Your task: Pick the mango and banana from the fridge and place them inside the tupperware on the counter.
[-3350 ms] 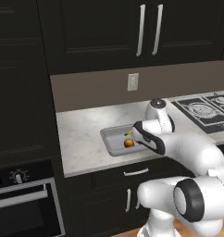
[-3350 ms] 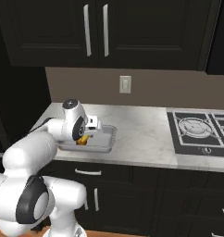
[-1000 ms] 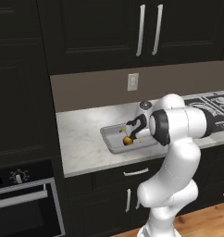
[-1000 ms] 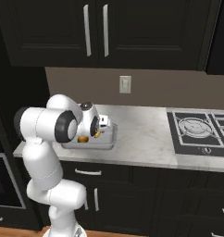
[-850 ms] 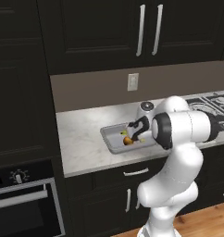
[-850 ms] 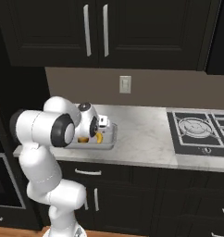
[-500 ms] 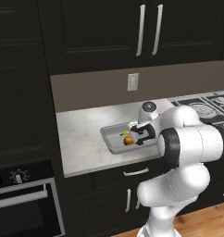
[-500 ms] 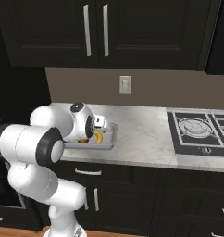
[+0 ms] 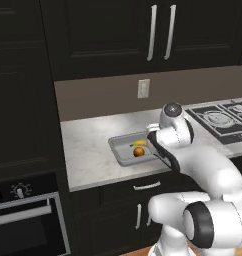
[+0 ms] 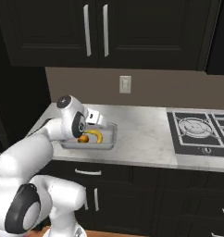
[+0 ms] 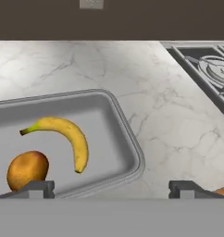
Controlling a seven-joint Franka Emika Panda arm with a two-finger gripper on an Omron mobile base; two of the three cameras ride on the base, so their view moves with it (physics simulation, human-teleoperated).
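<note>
Two unlabeled fruits (image 11: 70,136) in tupperware (image 11: 125,134)

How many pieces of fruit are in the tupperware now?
2: the banana lies near the middle of the tupperware, and the mango sits just beside it, toward the near rim. Part of the tray is cropped.

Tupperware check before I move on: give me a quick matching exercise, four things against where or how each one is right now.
Things:
1. banana
2. mango
3. tupperware
4. hand

States:
A. open, holding nothing
B. lying in the tray, curved, beside the orange fruit
C. resting on the counter, left of the stove
D. round and orange, by the tray's near side in the hand view

Pairs: 1-B, 2-D, 3-C, 4-A
</note>
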